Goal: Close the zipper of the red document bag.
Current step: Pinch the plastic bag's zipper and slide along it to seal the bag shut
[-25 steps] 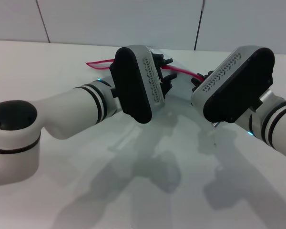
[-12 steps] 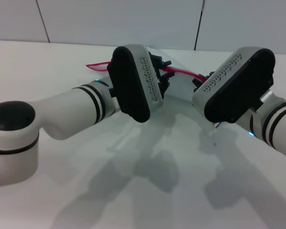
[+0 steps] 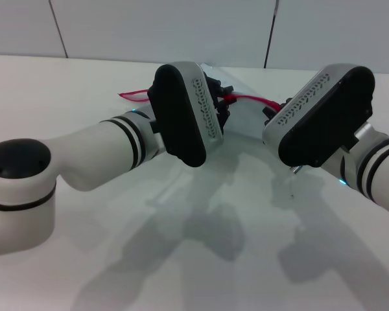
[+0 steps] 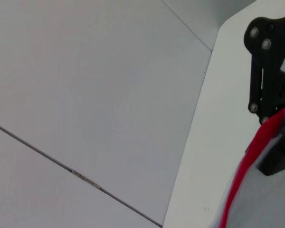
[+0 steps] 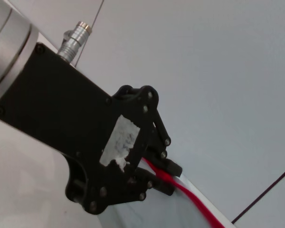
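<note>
Red zipper [image 3: 246, 97] edge pinched in left gripper [image 3: 224, 102] fingers; right gripper [image 3: 270, 113] fingers' state unclear

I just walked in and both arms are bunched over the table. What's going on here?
The robot is closing the red zipper of the document bag. The left gripper has its jaws shut on the red strip, seen from the head view. The right gripper is at the same edge further along; its grip is hidden. The bag's edge is lifted off the table.
</note>
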`<control>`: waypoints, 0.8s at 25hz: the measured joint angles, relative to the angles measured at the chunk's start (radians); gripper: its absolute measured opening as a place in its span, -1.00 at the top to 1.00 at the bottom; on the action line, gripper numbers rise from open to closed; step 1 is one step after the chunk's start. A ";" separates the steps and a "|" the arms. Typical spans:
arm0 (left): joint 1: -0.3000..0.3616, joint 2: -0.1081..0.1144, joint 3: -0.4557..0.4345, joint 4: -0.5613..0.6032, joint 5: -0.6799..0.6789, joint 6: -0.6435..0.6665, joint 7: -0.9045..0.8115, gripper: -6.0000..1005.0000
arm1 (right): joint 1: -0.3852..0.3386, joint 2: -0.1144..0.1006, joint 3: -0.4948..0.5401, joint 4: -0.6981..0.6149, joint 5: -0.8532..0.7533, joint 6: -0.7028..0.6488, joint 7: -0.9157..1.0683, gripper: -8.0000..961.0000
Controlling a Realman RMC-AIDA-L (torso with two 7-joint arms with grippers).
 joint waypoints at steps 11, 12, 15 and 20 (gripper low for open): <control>0.000 0.000 -0.004 -0.001 0.004 0.001 0.001 0.80 | 0.000 0.000 0.004 -0.008 0.000 0.000 0.000 0.89; 0.001 0.000 -0.007 -0.001 0.004 0.000 0.001 0.80 | 0.000 0.001 0.005 -0.008 0.000 0.000 0.000 0.89; 0.006 0.002 -0.012 -0.001 0.004 0.007 0.001 0.82 | 0.000 0.001 0.009 -0.008 0.000 0.000 0.001 0.89; 0.025 0.007 -0.026 -0.001 0.002 0.023 0.001 0.81 | -0.006 0.000 0.025 -0.010 0.000 0.003 0.001 0.89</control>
